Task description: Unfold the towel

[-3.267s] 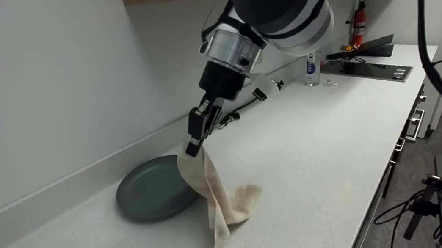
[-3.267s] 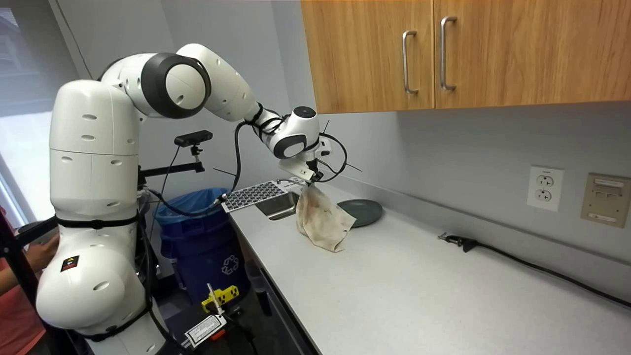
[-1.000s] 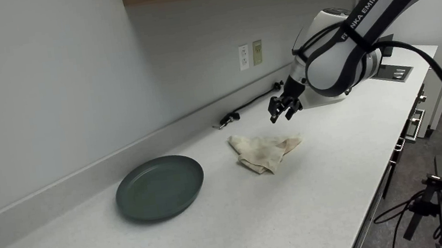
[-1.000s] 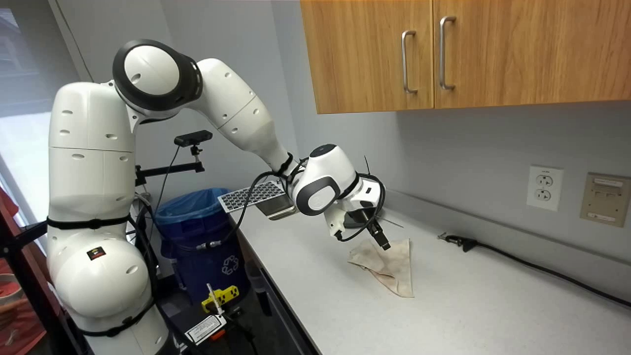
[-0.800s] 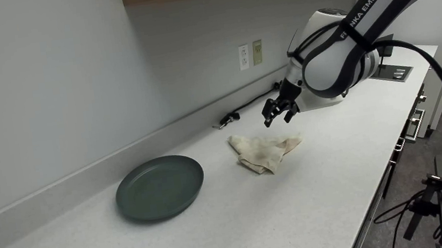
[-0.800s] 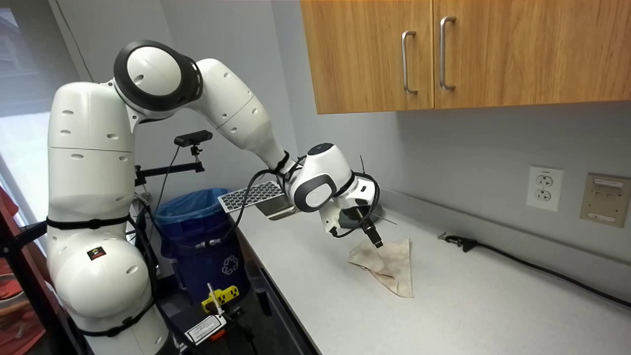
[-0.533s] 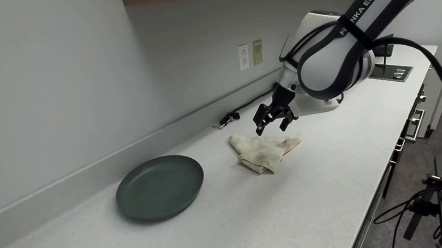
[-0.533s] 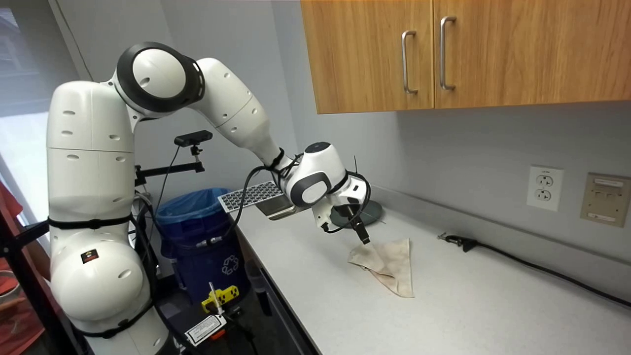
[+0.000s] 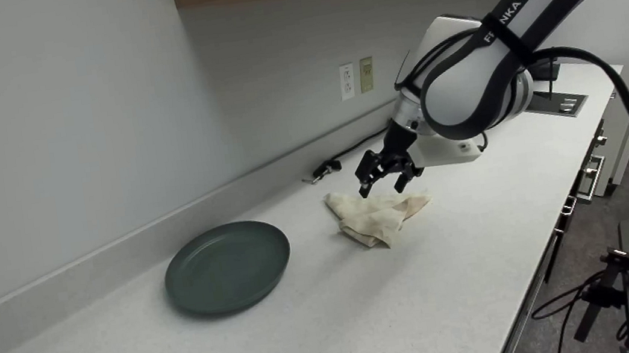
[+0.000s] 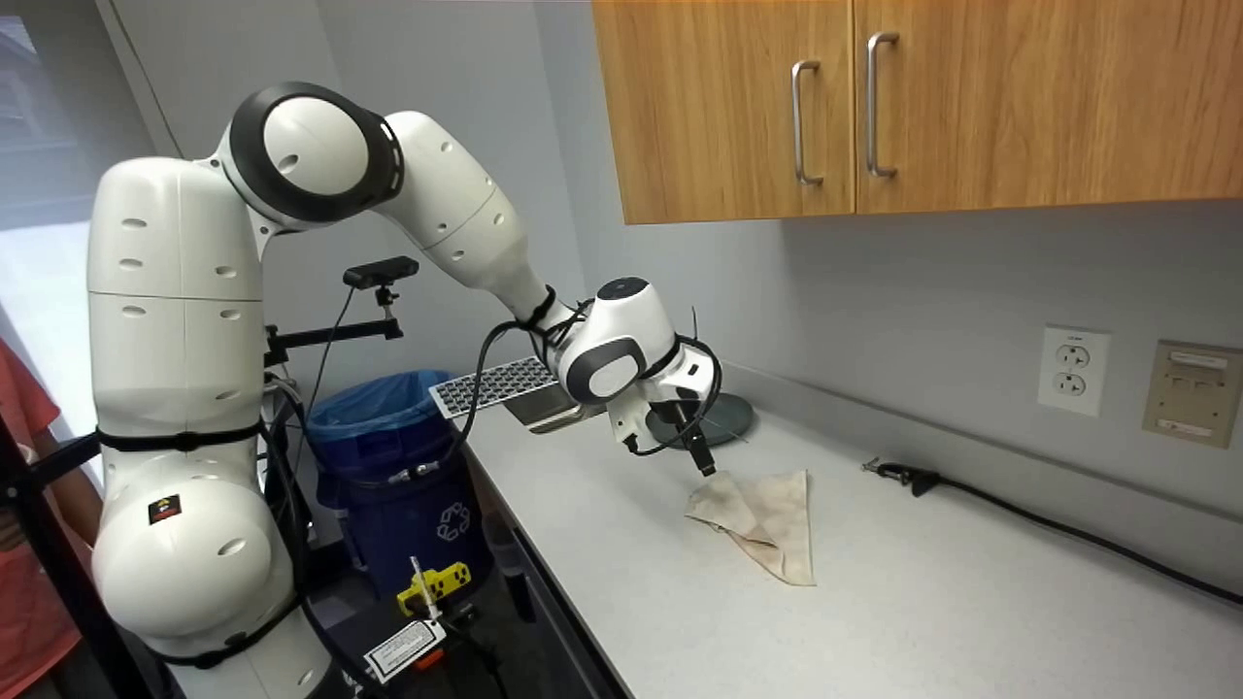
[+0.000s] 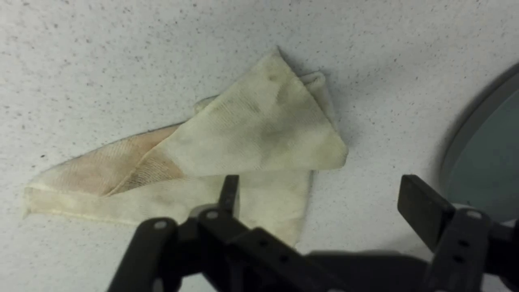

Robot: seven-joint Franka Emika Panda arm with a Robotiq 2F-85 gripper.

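The end effector (image 9: 382,190) is spread wide, gripping nothing, near the pale towel (image 9: 378,220). The towel lies rumpled and partly folded on the white surface (image 9: 334,326), with a green plate (image 11: 490,162) at its three o'clock in the wrist view. In an exterior view, a blue bin (image 10: 388,529) stands at the towel's nine o'clock.

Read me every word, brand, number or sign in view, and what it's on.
"F…NKA EMIKA", on the robot arm; a black strap cuts across it.
Recycling sign, no words readable, on the blue bin.
White tag: print too small to read.
Sticker low on the arm: too small.
White outlet, beige wall plate: any print too small.
No text visible on the towel or green plate.
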